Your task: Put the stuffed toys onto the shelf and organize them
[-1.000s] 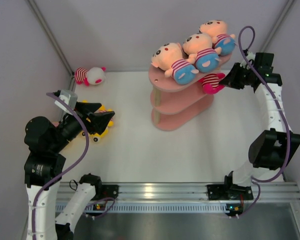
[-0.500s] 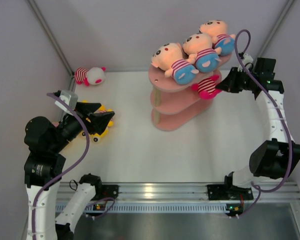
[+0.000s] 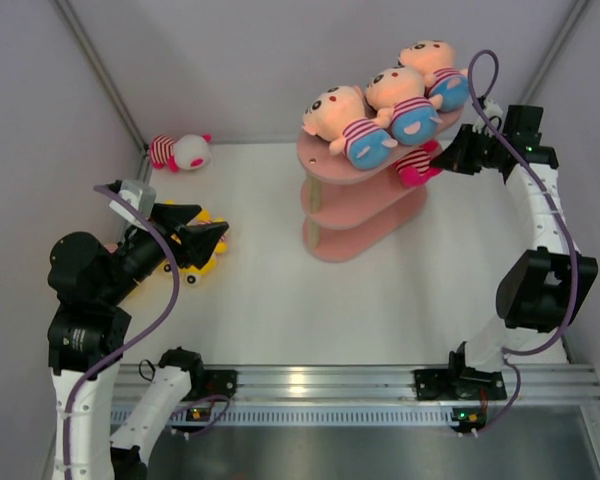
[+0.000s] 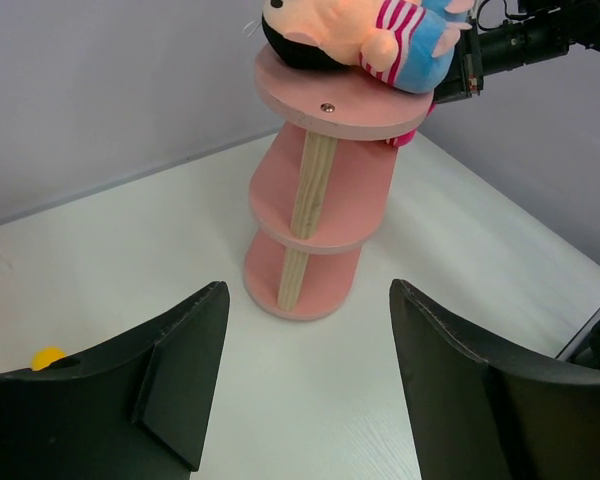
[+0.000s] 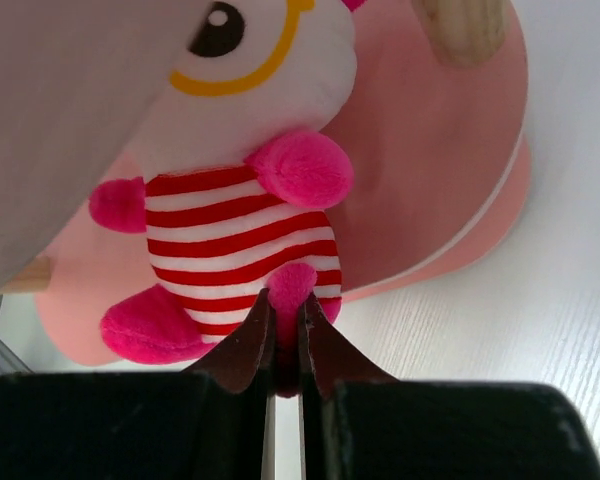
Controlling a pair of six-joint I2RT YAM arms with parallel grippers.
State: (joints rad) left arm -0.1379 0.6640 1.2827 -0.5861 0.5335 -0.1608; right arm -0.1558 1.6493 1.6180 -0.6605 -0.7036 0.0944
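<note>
The pink three-tier shelf (image 3: 355,215) stands at centre right. Three peach-faced toys in blue shorts (image 3: 385,110) lie on its top board. My right gripper (image 3: 442,158) is shut on a magenta limb of a white-faced striped toy (image 3: 416,163), holding it at the middle tier's right end; in the right wrist view the toy (image 5: 235,225) hangs before the pink boards (image 5: 430,190). My left gripper (image 3: 202,240) is open and empty, over a yellow toy (image 3: 208,262) at the left. Another white-faced striped toy (image 3: 178,152) lies at the back left.
Grey walls close in the left, back and right sides. A metal rail (image 3: 320,385) runs along the near edge. In the left wrist view the shelf (image 4: 315,230) stands ahead on a pale post, and a bit of yellow (image 4: 48,357) shows at the left.
My right gripper swung the striped toy left toward the shelf, then drew it slightly right and up under the top board's edge. The left arm has not moved.
</note>
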